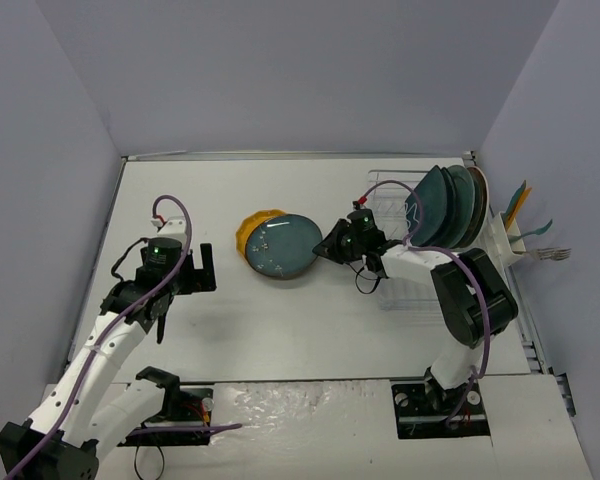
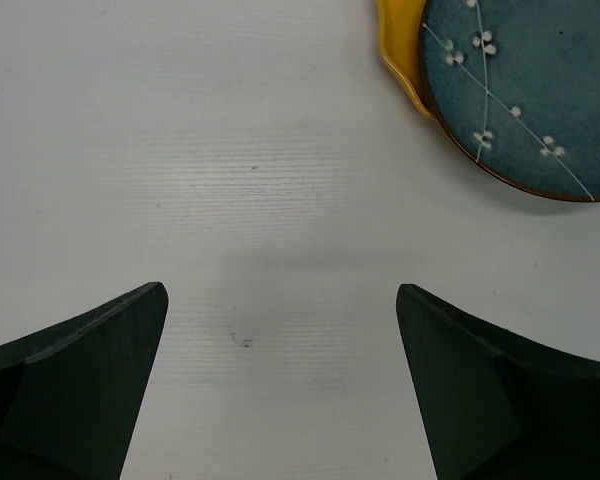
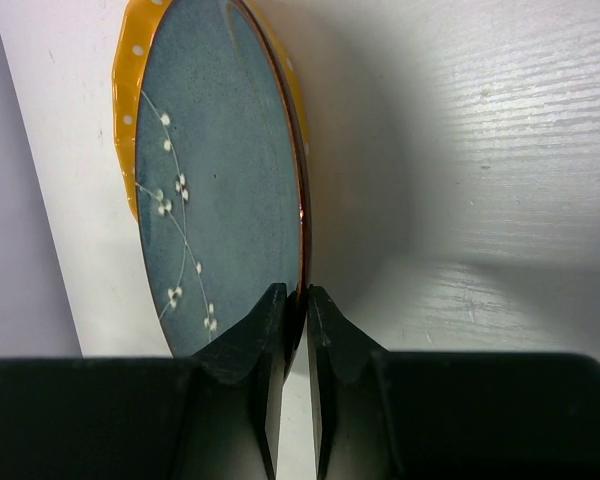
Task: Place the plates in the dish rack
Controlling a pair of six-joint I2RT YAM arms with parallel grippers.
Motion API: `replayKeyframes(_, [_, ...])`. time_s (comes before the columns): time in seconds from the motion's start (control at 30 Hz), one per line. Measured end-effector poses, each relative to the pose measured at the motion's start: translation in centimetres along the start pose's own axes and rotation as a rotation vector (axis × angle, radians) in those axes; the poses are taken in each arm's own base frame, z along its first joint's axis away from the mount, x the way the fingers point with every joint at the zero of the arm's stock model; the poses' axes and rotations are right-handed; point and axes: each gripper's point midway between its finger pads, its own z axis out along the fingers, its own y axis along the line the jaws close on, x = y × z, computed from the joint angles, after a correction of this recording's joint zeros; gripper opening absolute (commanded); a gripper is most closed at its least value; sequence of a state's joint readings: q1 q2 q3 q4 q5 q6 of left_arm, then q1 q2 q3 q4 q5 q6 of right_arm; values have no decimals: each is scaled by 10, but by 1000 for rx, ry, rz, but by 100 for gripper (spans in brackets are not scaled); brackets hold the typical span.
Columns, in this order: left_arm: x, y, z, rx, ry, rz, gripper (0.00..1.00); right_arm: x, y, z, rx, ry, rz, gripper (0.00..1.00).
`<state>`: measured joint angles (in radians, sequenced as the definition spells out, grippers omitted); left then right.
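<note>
A teal plate with white flowers and a red-brown rim (image 1: 283, 246) (image 3: 220, 190) lies partly over an orange-yellow plate (image 1: 250, 232) (image 3: 130, 90) at mid-table. My right gripper (image 1: 325, 247) (image 3: 296, 300) is shut on the teal plate's right rim, and a shadow lies under that side. The white wire dish rack (image 1: 395, 200) stands at the right and holds three upright teal and grey-green plates (image 1: 450, 207). My left gripper (image 1: 206, 268) (image 2: 280, 370) hangs open over bare table, to the left of the two plates (image 2: 540, 90), with nothing between its fingers.
A utensil holder (image 1: 525, 225) with utensils and a fork (image 1: 550, 254) sits on the rack's right side. Pale walls close in the table at the back, left and right. The right arm reaches leftward across the rack's front.
</note>
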<state>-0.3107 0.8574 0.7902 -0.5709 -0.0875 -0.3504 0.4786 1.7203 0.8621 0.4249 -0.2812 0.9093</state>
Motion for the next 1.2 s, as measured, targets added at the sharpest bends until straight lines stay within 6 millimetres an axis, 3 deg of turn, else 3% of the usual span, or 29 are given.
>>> replayKeyframes(0.13, [0, 0, 0, -1, 2, 1, 97, 1, 3, 0, -18, 0, 5, 26])
replayKeyframes(0.3, [1, 0, 1, -1, 3, 2, 97, -1, 10, 0, -50, -4, 13, 51])
replayKeyframes(0.4, [1, 0, 1, -1, 4, 2, 97, -4, 16, 1, -75, -10, 20, 60])
replayKeyframes(0.7, [1, 0, 1, -2, 6, 3, 97, -4, 22, 33, -119, 18, 41, 62])
replayKeyframes(0.9, [1, 0, 1, -2, 6, 3, 97, 6, 11, 46, -105, 46, 54, 53])
replayKeyframes(1.1, [1, 0, 1, -2, 6, 3, 97, 4, 13, 50, -116, 42, 49, 15])
replayKeyframes(1.2, [1, 0, 1, -2, 6, 3, 97, 4, 14, 50, -119, 45, 45, 3])
